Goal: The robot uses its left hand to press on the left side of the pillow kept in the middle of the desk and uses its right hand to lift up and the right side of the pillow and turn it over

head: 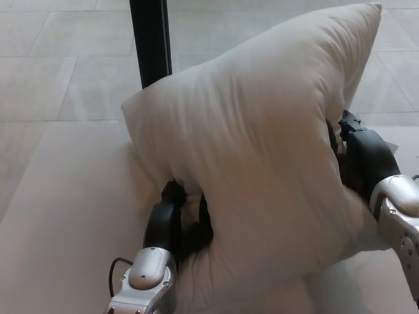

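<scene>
The white pillow [262, 150] stands tilted on the pale desk [65, 216], its right side raised high and its top corner near the upper right of the head view. My left hand [177, 219] digs into the pillow's lower left edge, with the fingers sunk in the fabric and spread open. My right hand [363, 160] is at the pillow's right side, closed on the raised edge. Part of its fingers is hidden behind the pillow.
A black upright post [150, 39] rises just behind the pillow's upper left corner. Beyond the desk lies a tiled floor [52, 65]. Bare desk surface stretches to the left of my left arm.
</scene>
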{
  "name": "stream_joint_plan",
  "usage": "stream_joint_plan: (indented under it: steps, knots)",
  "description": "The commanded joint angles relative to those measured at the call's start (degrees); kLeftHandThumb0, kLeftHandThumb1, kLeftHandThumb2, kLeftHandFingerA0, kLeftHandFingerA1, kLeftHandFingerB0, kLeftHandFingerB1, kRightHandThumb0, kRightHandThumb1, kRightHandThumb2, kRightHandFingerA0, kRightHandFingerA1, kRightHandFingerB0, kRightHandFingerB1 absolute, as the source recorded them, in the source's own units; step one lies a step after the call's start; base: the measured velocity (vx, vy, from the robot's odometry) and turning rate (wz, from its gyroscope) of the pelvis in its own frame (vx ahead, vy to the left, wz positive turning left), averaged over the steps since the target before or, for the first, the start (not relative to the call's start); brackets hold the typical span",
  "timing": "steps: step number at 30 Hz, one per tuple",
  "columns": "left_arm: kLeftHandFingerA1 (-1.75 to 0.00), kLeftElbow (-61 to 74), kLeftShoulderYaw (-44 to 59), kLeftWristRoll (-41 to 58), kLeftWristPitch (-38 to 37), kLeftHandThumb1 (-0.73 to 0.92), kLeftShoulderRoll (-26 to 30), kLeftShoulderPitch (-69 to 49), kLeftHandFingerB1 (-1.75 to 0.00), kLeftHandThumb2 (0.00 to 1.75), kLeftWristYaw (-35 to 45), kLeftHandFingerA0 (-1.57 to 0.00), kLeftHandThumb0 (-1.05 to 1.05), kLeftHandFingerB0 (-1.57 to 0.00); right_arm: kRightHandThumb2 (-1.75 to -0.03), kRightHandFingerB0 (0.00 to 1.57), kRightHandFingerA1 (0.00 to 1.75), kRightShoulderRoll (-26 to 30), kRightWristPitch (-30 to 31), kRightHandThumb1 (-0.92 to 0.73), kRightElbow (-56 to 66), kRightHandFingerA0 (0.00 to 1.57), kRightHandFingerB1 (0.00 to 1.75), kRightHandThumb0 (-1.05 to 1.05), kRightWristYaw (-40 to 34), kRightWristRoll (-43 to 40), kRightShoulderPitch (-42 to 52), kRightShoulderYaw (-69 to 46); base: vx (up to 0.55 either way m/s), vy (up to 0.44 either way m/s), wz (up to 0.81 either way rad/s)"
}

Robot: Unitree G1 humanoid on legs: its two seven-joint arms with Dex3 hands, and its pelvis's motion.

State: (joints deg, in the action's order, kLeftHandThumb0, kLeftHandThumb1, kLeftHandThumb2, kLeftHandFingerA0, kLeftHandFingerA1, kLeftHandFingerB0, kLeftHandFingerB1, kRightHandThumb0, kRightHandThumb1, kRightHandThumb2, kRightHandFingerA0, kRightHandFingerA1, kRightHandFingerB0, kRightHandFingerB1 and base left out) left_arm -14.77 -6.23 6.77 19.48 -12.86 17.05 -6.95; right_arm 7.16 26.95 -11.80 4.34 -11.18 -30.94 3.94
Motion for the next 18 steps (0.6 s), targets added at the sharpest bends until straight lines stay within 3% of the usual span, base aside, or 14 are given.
stream_joint_plan:
  steps: [1, 2, 5, 6, 7, 10, 11, 12, 13, 15, 16, 17, 18]
  knots:
    - [-0.04, -14.7, -10.2, 5.1, -3.5, 0.5, -20.2, -8.0, 0.0, 0.84, 7.5, 0.0, -1.02, 0.0, -0.66, 0.13, 0.71, -13.8, 3.1, -0.87, -6.2, 0.2, 0.44, -0.93, 12.9, 5.9, 4.8, 29.9, 0.0, 0.0, 0.0]
    - [-0.07, -15.5, -10.2, 5.1, -4.2, 0.49, -20.7, -8.3, -0.03, 0.85, 7.3, 0.0, -0.99, 0.0, -1.05, 0.1, 0.65, -14.4, 2.6, -0.65, -6.5, 0.19, 0.5, -0.9, 13.2, 5.9, 5.3, 30.7, 0.0, 0.0, 0.0]
    - [-0.04, -19.3, -9.4, 5.8, -5.9, 0.52, -22.9, -9.7, 0.0, 0.86, 7.6, 0.0, -1.05, 0.0, -1.03, 0.11, 0.62, -14.9, 3.5, -0.63, -5.6, 0.15, 0.5, -0.91, 12.4, 5.8, 8.4, 33.1, 0.0, 0.0, 0.0]
    - [-0.18, -20.8, -8.6, 6.4, -7.3, 0.48, -23.4, -10.6, -0.14, 0.89, 8.4, 0.0, -0.92, 0.0, -1.07, 0.07, 0.66, -16.1, 1.3, -0.64, -7.5, 0.15, 0.47, -0.94, 12.5, 6.9, 9.2, 34.6, 0.0, 0.0, 0.0]
    - [-0.14, -21.2, -8.8, 6.4, -7.8, 0.5, -23.6, -11.4, -0.1, 0.89, 8.6, 0.0, -0.97, 0.0, -1.1, 0.06, 0.7, -16.2, 1.0, -0.69, -7.0, 0.22, 0.46, -1.05, 11.9, 7.0, 10.3, 35.3, 0.0, 0.0, 0.0]
    - [-0.17, -18.9, -10.8, 6.1, -6.7, 0.49, -22.9, -13.1, -0.11, 0.87, 7.4, 0.0, -0.93, 0.0, -1.09, 0.08, 0.72, -16.9, 1.7, -0.71, -6.1, 0.24, 0.48, -1.05, 10.5, 7.5, 11.3, 36.7, 0.0, 0.0, 0.0]
    - [-0.2, -18.7, -10.9, 6.2, -6.8, 0.48, -22.8, -13.3, -0.11, 0.87, 7.4, 0.0, -0.92, 0.0, -0.65, 0.1, 0.74, -17.3, 0.8, -0.84, -6.9, 0.23, 0.44, -0.97, 10.8, 7.7, 11.2, 36.7, 0.0, 0.0, 0.0]
    - [-0.16, -19.8, -10.1, 6.8, -7.5, 0.46, -22.7, -13.1, -0.08, 0.83, 9.0, 0.0, -0.91, 0.0, -1.1, 0.04, 0.71, -18.5, 0.3, -0.68, -8.1, 0.23, 0.47, -0.94, 10.8, 7.3, 11.2, 36.4, 0.0, 0.0, 0.0]
    - [-0.13, -20.1, -9.5, 7.2, -7.4, 0.46, -22.6, -13.0, -0.08, 0.82, 9.5, 0.0, -0.92, 0.0, -1.08, 0.08, 0.85, -19.7, 0.8, -0.69, -8.4, 0.32, 0.47, -1.0, 10.5, 6.3, 11.5, 35.8, 0.0, 0.0, 0.0]
    - [-0.09, -21.2, -9.2, 7.0, -7.5, 0.47, -23.0, -12.7, -0.04, 0.81, 9.0, 0.0, -0.96, 0.0, -1.06, 0.08, 0.9, -20.9, 1.7, -0.68, -8.2, 0.4, 0.51, -0.98, 9.9, 5.6, 12.2, 36.5, 0.0, 0.0, 0.0]
    - [-0.02, -22.1, -8.8, 7.4, -7.9, 0.49, -23.3, -12.9, 0.0, 0.81, 10.0, 0.0, -1.01, 0.0, -0.65, 0.12, 0.84, -21.4, 3.6, -0.83, -7.6, 0.27, 0.48, -0.94, 9.3, 5.5, 12.4, 37.5, 0.0, 0.0, 0.0]
    - [-0.03, -22.5, -8.9, 7.3, -8.1, 0.5, -23.6, -13.3, 0.0, 0.82, 9.7, 0.0, -1.01, 0.0, -0.66, 0.11, 0.68, -21.3, 2.8, -0.83, -7.6, 0.18, 0.46, -0.97, 9.5, 6.0, 13.0, 38.7, 0.0, 0.0, 0.0]
    - [-0.05, -23.5, -9.7, 6.3, -8.8, 0.53, -23.5, -13.4, 0.0, 0.86, 9.5, 0.0, -1.03, 0.0, -1.09, 0.04, 0.65, -21.0, 1.4, -0.66, -8.0, 0.22, 0.47, -1.0, 10.5, 7.3, 13.4, 41.4, 0.0, 0.0, 0.0]
